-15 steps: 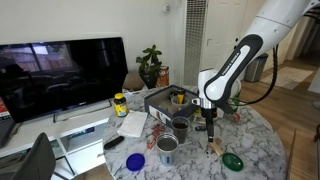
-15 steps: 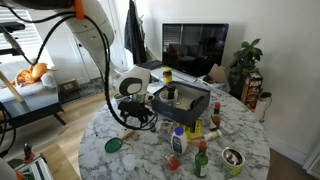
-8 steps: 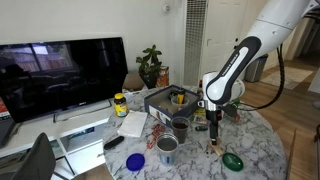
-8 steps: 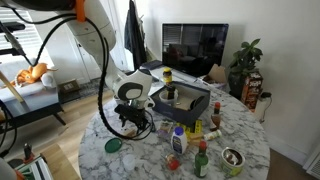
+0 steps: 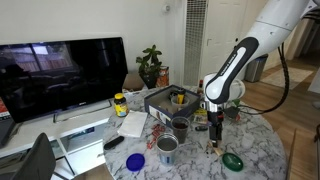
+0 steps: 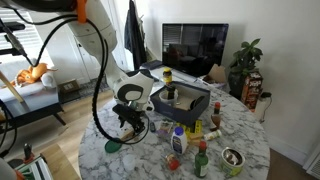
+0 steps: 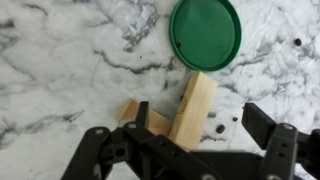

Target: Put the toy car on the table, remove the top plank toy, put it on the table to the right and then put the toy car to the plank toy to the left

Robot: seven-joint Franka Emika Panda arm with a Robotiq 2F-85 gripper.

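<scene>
Across the round marble table (image 5: 262,143), the white arm (image 5: 240,58) is reaching down. Over the last second it has been carrying the gripper (image 5: 214,127) a little sideways and lower, toward the wooden pieces near the table's edge. Nothing else on the table is shifting in either exterior view; only the arm is moving.

From the wrist view, the gripper (image 7: 172,130) is hanging over the stack with its fingers spread wide. Nothing is held between them, and one finger is standing off to each side of the wood. Just beyond the stack the green lid (image 7: 205,32) is lying flat, its rim touching or nearly touching the far end of the upper piece. The top plank toy (image 7: 195,105) is resting crosswise on the lower plank toy (image 7: 137,114), so the removal is not yet done. The toy car is not showing clearly in any view, and I cannot tell where it is sitting.

Judging from this, the arm is lining up its grasp on the top plank. The spread fingers are already bracketing it, leaving a descent and a squeeze across its narrow width, without dragging the lower piece or nudging the lid.
</scene>
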